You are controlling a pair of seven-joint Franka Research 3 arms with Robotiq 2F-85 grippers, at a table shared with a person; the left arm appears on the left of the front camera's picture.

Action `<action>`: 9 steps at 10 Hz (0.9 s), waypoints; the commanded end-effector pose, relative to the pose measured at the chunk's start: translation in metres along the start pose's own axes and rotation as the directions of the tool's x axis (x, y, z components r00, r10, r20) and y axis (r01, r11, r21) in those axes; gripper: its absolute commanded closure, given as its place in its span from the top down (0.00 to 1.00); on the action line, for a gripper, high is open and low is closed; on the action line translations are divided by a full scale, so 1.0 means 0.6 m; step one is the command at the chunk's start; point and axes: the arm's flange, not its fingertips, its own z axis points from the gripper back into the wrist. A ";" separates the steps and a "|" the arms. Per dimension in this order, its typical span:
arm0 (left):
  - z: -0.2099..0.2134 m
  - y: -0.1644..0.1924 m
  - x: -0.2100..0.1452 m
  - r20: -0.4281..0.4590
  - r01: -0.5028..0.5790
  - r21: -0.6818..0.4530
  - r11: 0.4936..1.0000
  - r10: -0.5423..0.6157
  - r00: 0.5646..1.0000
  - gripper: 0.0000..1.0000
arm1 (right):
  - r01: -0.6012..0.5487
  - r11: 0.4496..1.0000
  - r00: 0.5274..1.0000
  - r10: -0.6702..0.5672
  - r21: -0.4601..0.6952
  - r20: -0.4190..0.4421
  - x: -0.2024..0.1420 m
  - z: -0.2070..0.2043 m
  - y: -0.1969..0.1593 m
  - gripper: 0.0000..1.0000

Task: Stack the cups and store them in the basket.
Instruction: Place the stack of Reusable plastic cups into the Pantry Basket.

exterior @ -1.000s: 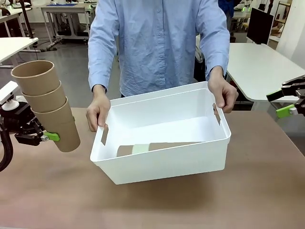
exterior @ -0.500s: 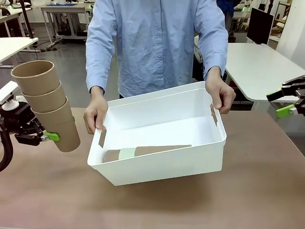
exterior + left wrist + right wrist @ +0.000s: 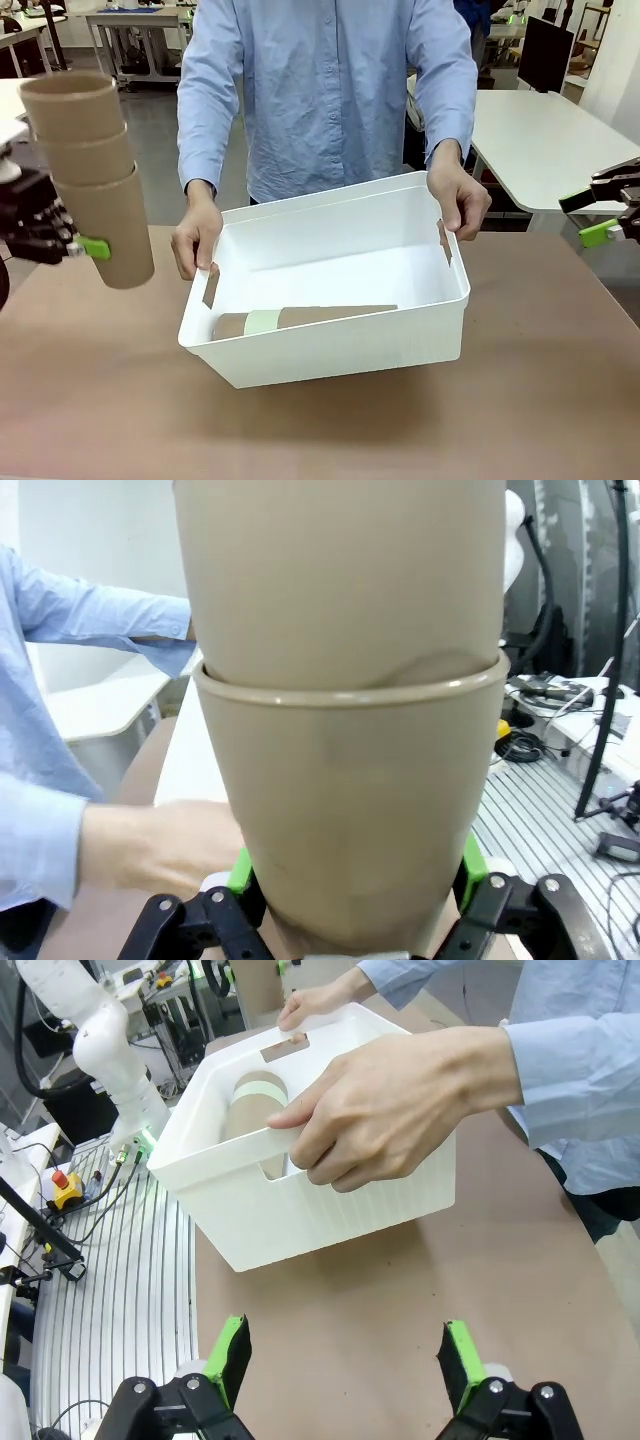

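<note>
Raised now is my left gripper (image 3: 75,247), pinching the stack of brown cups (image 3: 90,180); right gripper (image 3: 598,217) spread wide.

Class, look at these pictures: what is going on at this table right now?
The left gripper holds a nested stack of three tan-brown tapered cups in the air, left of the large white plastic basket. A person grips the basket by both short sides, one hand at each handle slot, tilting it. Another stack with a mint green cup lies inside. The right gripper waits open, off to the side.

No text, label or number can be read anywhere.
</note>
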 end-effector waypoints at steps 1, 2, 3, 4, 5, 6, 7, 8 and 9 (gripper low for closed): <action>-0.032 0.012 0.079 -0.112 -0.052 0.026 0.998 0.055 0.992 0.85 | -0.023 1.000 0.999 0.023 0.002 0.029 0.002 0.001 -0.005 1.00; -0.047 0.025 0.113 -0.184 -0.057 0.038 0.998 0.063 0.981 0.85 | -0.023 1.000 0.999 0.023 0.002 0.029 0.002 0.001 -0.005 1.00; -0.062 0.037 0.138 -0.232 -0.077 0.042 0.996 0.085 0.969 0.85 | -0.023 1.000 0.999 0.023 0.002 0.029 0.002 0.001 -0.005 1.00; -0.089 0.053 0.167 -0.314 -0.089 0.048 0.995 0.100 0.944 0.85 | -0.023 1.000 0.999 0.023 0.002 0.029 0.002 0.001 -0.005 1.00; -0.119 0.061 0.192 -0.383 -0.087 0.055 0.995 0.101 0.918 0.85 | -0.023 1.000 0.999 0.023 0.002 0.029 0.002 0.001 -0.005 1.00; -0.156 0.067 0.212 -0.451 -0.091 0.057 0.994 0.107 0.886 0.85 | -0.023 1.000 0.999 0.023 0.002 0.029 0.002 0.001 -0.005 1.00; -0.195 0.072 0.223 -0.506 -0.095 0.062 0.994 0.114 0.855 0.85 | -0.023 1.000 0.999 0.023 0.002 0.029 0.002 0.001 -0.005 1.00; -0.232 0.077 0.225 -0.553 -0.096 0.063 0.993 0.115 0.826 0.85 | -0.023 1.000 0.999 0.023 0.002 0.029 0.002 0.001 -0.005 1.00; -0.273 0.082 0.220 -0.603 -0.099 0.061 0.993 0.116 0.789 0.85 | -0.023 1.000 0.999 0.023 0.002 0.029 0.002 0.001 -0.005 1.00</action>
